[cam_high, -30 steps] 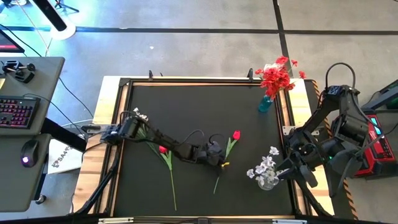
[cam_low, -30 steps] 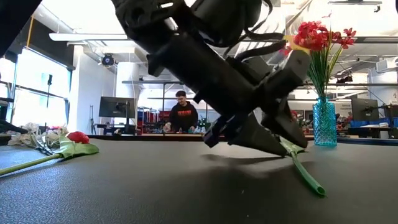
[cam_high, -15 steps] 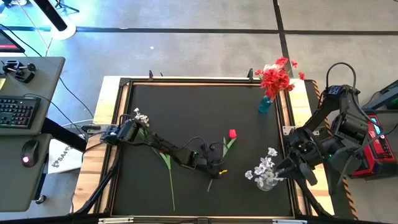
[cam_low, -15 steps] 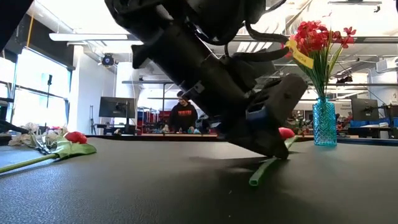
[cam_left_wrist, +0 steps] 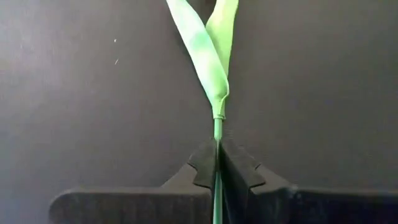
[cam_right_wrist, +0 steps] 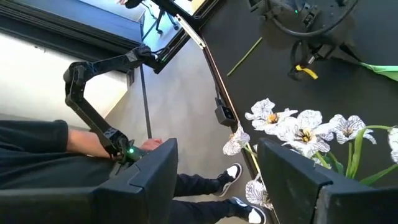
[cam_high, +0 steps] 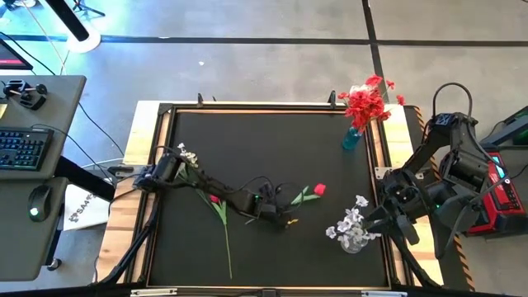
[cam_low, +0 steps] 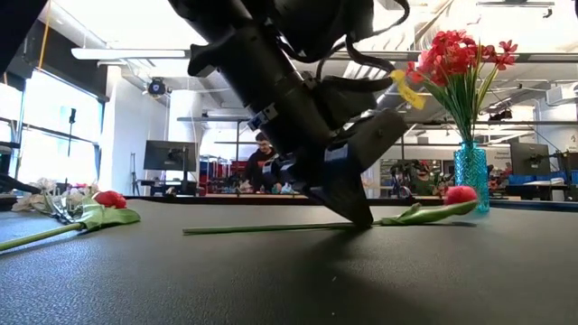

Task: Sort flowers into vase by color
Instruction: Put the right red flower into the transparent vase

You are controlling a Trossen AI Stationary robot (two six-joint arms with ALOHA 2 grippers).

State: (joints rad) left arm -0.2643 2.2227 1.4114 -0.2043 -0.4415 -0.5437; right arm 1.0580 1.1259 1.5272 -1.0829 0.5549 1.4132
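A red-bud flower (cam_high: 318, 189) on a thin green stem (cam_low: 271, 227) lies across the table's middle, bud toward the right edge. My left gripper (cam_high: 279, 211) is shut on that stem. A second red flower (cam_high: 216, 199) and a white spray (cam_high: 188, 154) lie on the mat at the left. A blue vase (cam_high: 353, 137) with red blossoms stands at the far right. A clear vase (cam_high: 355, 239) holds white flowers (cam_right_wrist: 298, 127) at the near right. My right gripper (cam_right_wrist: 224, 186) hovers open above that vase. My left gripper pinches the bare stem (cam_left_wrist: 217, 134) between its two fingers, just below the pair of green leaves (cam_left_wrist: 211, 56). The fingers (cam_low: 357, 209) slant down from the table's left, at an angle to the stem. The flower lies about level along the table, its cut end (cam_low: 190, 231) past the fingers toward the left.
The black mat (cam_high: 264, 132) is bare in the middle of its far half. A raised wooden frame (cam_high: 148, 148) borders it. A desk with a keyboard (cam_high: 21, 148) stands left of the table. A person sits near the right arm, legs and shoes (cam_right_wrist: 230, 177) showing below the table edge.
My left gripper has tipped further down, rolled, and shut on the red-bud flower's stem. The flower has turned about: it lay near-to-far, and now it lies left-to-right, its bud swung toward the right edge.
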